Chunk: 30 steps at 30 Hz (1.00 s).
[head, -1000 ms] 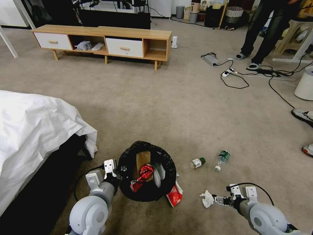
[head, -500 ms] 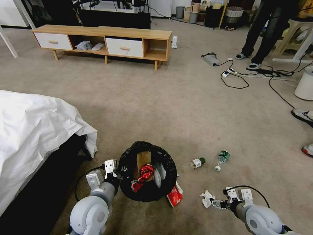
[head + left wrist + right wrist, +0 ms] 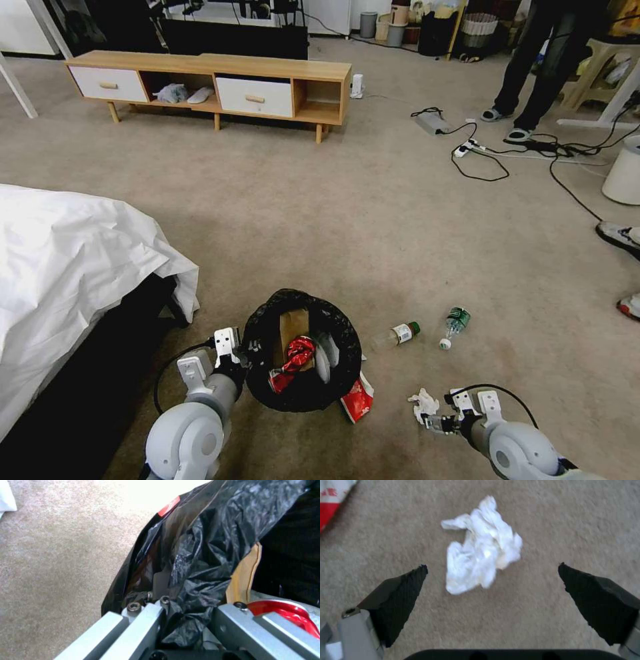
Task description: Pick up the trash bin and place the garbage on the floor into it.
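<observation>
The trash bin (image 3: pixel 303 387), lined with a crinkled black bag (image 3: pixel 206 555), stands on the carpet floor (image 3: pixel 373 220) just ahead of me. My left gripper (image 3: pixel 241 357) (image 3: pixel 186 615) is shut on its near-left rim. Inside lie a brown paper bag (image 3: pixel 292 325) (image 3: pixel 245 580) and a crushed red can (image 3: pixel 295 357) (image 3: pixel 286 610). My right gripper (image 3: pixel 433 421) (image 3: pixel 492 565) is open, low over a white tissue (image 3: pixel 423 404) (image 3: pixel 483 547) that lies between its black fingertips (image 3: pixel 403 592). A red wrapper (image 3: pixel 357 400) (image 3: pixel 330 502) leans against the bin. Two bottles (image 3: pixel 399 333) (image 3: pixel 455 323) lie beyond.
A bed with a white sheet (image 3: pixel 67 267) crowds the left. A low wooden cabinet (image 3: pixel 213 83) stands at the back. Black cables and a power strip (image 3: pixel 480 150) run at the back right near a white bucket (image 3: pixel 623 170). A person's shoes (image 3: pixel 620 237) are at the right edge.
My right arm has drawn back and sunk lower, bringing its open gripper closer to the tissue. The tissue, the bin and my left arm have stayed put.
</observation>
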### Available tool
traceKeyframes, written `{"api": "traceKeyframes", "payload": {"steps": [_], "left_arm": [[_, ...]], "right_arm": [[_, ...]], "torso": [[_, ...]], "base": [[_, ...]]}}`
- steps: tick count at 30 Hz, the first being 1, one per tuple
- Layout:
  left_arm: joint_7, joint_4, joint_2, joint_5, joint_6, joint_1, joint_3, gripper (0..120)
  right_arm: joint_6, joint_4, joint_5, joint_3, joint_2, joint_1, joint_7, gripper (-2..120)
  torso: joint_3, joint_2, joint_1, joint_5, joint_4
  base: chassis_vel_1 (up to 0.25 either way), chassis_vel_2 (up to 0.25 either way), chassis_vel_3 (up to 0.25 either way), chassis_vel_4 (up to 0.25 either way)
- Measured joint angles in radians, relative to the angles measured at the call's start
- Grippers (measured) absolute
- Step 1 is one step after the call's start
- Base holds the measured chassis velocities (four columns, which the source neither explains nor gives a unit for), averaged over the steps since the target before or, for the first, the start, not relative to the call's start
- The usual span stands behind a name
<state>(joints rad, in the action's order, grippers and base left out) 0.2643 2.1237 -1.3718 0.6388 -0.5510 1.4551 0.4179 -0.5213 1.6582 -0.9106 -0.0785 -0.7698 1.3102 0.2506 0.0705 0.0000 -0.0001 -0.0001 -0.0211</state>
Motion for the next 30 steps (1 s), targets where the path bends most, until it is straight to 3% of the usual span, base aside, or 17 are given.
{"api": "traceKeyframes", "payload": {"steps": [10, 30], "left_arm": [[-0.011, -0.009, -0.002, -0.008, 0.009, 0.001, 0.010, 0], [-0.013, -0.016, 0.004, -0.004, 0.011, 0.001, 0.015, 0]], "right_arm": [[0.006, -0.048, 0.080, 0.077, -0.001, -0.085, -0.035, 100], [0.018, -0.128, 0.078, 0.109, -0.045, -0.121, -0.040, 100]], "torso": [[0.000, 0.000, 0.000, -0.0001, 0.0000], [0.000, 0.000, 0.000, 0.0001, -0.0001]], "base": [[0.000, 0.000, 0.000, 0.000], [0.000, 0.000, 0.000, 0.000]]}}
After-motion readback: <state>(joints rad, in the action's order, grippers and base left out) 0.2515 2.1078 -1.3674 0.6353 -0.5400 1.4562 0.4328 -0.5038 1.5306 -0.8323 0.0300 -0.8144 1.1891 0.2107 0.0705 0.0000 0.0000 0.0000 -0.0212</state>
